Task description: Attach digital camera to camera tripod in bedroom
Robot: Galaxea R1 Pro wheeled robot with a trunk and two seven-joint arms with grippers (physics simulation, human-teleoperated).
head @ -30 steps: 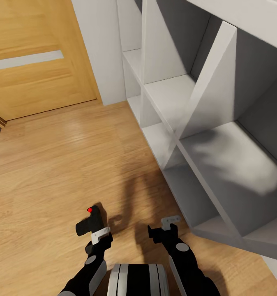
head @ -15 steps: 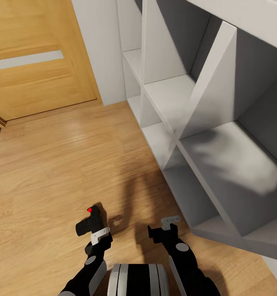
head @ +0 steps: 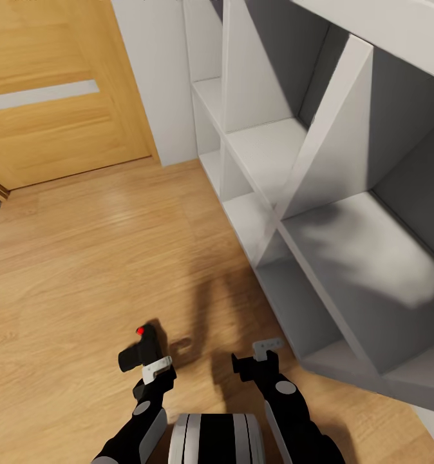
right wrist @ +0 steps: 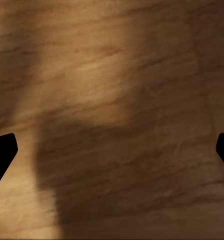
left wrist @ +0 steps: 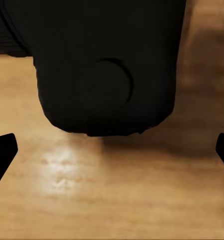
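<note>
The digital camera (head: 141,350), small and black with a red dot on top, is held low over the light wood floor at the left of my trunk. My left gripper (head: 155,368) is shut on it from below. In the left wrist view the digital camera (left wrist: 104,65) is a large dark mass close to the lens, with a black fingertip (left wrist: 2,155) at each side edge. My right gripper (head: 266,350) hangs open beside it over bare floor, holding nothing. The camera tripod is out of view.
A white cubby shelf (head: 268,145) with a diagonal brace stands close on the right, its lower corner near my right arm. A wooden door (head: 56,103) and a white wall strip (head: 156,77) lie ahead on the left. Open wood floor (head: 101,258) stretches between them.
The head view has shifted very slightly. Both arms and the held camera keep the same pose.
</note>
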